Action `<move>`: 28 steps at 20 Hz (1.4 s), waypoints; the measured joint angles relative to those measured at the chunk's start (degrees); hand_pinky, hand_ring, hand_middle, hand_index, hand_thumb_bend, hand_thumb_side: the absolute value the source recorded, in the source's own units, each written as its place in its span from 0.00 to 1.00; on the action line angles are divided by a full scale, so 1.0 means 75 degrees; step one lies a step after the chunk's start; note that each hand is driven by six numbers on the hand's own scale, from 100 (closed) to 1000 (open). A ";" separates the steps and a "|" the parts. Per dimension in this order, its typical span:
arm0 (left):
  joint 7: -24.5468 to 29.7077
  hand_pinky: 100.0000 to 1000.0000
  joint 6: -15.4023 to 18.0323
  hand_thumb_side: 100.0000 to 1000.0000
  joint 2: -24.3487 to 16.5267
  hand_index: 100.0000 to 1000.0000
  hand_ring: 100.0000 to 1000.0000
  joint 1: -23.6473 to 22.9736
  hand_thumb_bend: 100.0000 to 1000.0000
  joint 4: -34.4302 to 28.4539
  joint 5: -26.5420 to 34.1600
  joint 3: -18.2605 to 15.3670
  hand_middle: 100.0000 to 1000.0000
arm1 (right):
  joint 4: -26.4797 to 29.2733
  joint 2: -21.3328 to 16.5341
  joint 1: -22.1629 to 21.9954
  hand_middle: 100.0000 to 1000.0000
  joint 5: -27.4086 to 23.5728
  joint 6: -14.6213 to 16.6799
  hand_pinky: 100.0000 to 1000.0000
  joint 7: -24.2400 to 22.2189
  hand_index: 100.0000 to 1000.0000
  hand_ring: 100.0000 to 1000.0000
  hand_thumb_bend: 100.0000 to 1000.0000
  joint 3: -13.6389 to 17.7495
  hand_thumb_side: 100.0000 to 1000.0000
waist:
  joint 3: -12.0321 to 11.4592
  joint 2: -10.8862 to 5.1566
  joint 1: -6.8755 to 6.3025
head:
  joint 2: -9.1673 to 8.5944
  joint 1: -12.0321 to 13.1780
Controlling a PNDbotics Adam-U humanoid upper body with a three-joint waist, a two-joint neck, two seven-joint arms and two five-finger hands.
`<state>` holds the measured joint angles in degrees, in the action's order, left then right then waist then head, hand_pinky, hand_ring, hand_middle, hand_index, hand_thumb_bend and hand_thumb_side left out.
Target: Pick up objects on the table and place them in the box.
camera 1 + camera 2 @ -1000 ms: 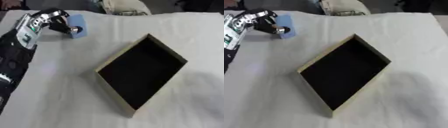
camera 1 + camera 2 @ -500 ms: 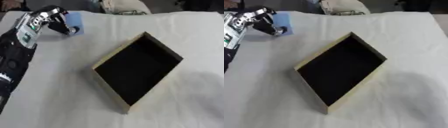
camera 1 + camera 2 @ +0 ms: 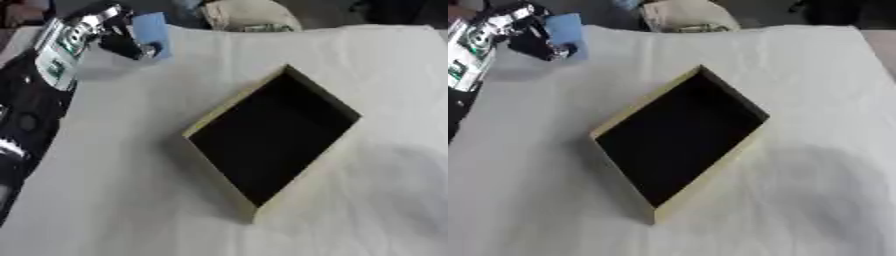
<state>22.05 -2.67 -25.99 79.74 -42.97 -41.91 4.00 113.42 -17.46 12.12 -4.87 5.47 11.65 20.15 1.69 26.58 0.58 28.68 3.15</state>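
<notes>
At far upper left, left hand (image 3: 109, 31) with fingers curled around a flat light-blue object (image 3: 150, 29), just above the white table cloth (image 3: 114, 150). In the middle, an open box (image 3: 219, 112) with tan rim and dark inside, turned diagonally, well apart from the hand.

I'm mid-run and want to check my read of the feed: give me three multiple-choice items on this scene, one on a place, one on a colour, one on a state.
1. Where is the left hand?
A. far left corner of the table
B. over the box
C. near right edge

2. What colour is the object in that hand?
A. red
B. light blue
C. green

3. What does the box hold?
A. several objects
B. one object
C. nothing visible

Answers: 1 A, it shows at top left, away from the box. 2 B, a light blue flat piece. 3 C, only the dark inside shows.
</notes>
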 measured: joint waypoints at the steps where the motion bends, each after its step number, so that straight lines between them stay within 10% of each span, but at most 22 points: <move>1: 0.0016 0.67 0.0038 0.27 0.0035 0.66 0.68 0.0000 0.00 -0.0091 0.0063 0.0091 0.76 | 0.0000 0.0000 -0.0014 0.54 0.0000 -0.0005 0.68 0.0004 0.72 0.67 0.00 0.0000 1.00 | -0.0003 -0.0063 -0.0011 | 0.0045 -0.0005; 17: 0.0426 0.65 -0.0051 0.29 0.0648 0.64 0.66 -0.0493 0.00 -0.2200 0.1661 0.1671 0.75 | 0.0000 -0.0203 -0.0351 0.54 -0.0002 -0.0130 0.69 0.0097 0.72 0.68 0.00 0.0004 1.00 | -0.0251 -0.1199 -0.0190 | 0.1012 -0.0554; 28: 0.0276 0.63 -0.0863 0.28 0.0841 0.62 0.64 -0.1492 0.00 -0.4742 0.2738 0.3055 0.74 | 0.0000 -0.0274 -0.0419 0.54 -0.0001 -0.0171 0.69 0.0303 0.72 0.68 0.00 0.0111 1.00 | -0.0451 -0.1405 -0.0242 | 0.1331 -0.1047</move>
<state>24.12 -9.14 -19.68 68.55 -78.53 -21.38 26.91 113.42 -19.52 8.98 -4.87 4.19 13.92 20.98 -1.69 16.04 -1.23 38.67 -4.71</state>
